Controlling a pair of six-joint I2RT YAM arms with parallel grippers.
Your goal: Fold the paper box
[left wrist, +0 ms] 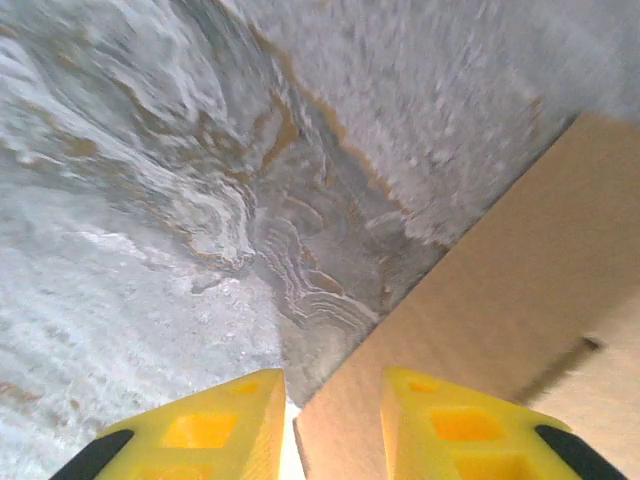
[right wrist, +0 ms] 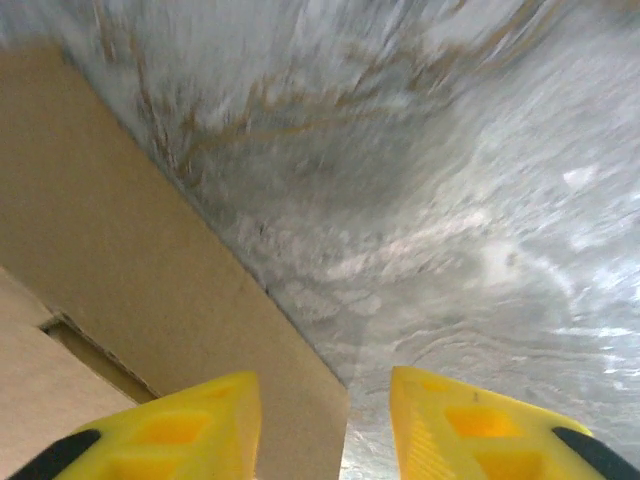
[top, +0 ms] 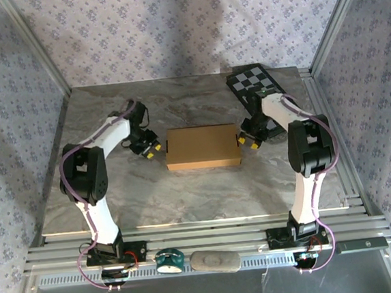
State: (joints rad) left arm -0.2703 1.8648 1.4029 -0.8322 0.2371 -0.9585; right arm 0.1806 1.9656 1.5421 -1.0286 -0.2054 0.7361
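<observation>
Brown cardboard forms the paper box point(top: 202, 146), which lies closed and flat near the middle of the marble table point(top: 186, 195), its long sides running left to right. Well behind it, at the far right corner, sits a checkered panel point(top: 255, 81).

From above, the left arm point(top: 109, 133) rises from its base at the near edge and bends at a dark elbow out to the left. Its white forearm then slants away and inward before the wrist turns down. That puts the left gripper point(top: 155, 150) just beside the box's left end. The right arm point(top: 281, 111) mirrors this pose, with its elbow out to the right and its forearm slanting inward. The right gripper point(top: 244, 141) is at the box's right end.

Seen from the left wrist, the left gripper point(left wrist: 332, 390) has its yellow fingers point(left wrist: 220, 430) apart. A corner of the box point(left wrist: 500, 300) reaches into the gap between them, with the table point(left wrist: 200, 200) beyond. Seen from the right wrist, the right gripper point(right wrist: 325, 385) also has its jaws apart. The box point(right wrist: 120, 250) runs along the left side and a corner of it ends in the gap, over blurred table point(right wrist: 450, 200). Neither pair of fingers is visibly clamped on the cardboard.
</observation>
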